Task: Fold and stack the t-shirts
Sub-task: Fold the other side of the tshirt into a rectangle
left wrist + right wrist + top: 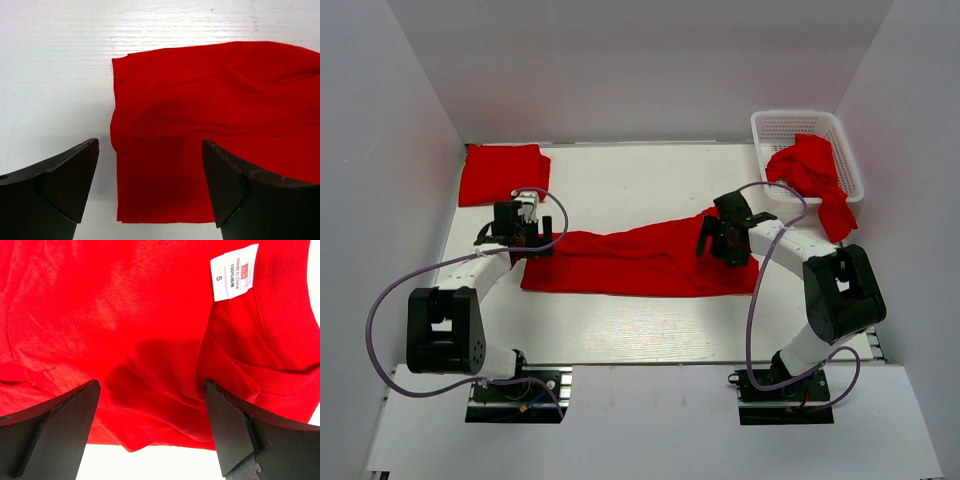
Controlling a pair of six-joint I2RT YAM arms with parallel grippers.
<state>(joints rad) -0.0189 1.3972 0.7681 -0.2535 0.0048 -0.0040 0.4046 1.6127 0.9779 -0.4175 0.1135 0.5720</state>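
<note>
A red t-shirt [640, 262] lies stretched out across the middle of the table, folded lengthways. My left gripper [523, 238] is open over its left end, and the folded corner [165, 180] lies between the fingers. My right gripper [723, 240] is open over its right end, above bunched cloth [150, 400] near the white neck label [234, 272]. A folded red t-shirt [502, 172] lies at the far left corner. More red t-shirts [812, 178] hang out of the basket.
A white lattice basket [782, 128] stands at the far right corner against the wall. White walls close in the table at left, back and right. The arm bases sit at the near edge.
</note>
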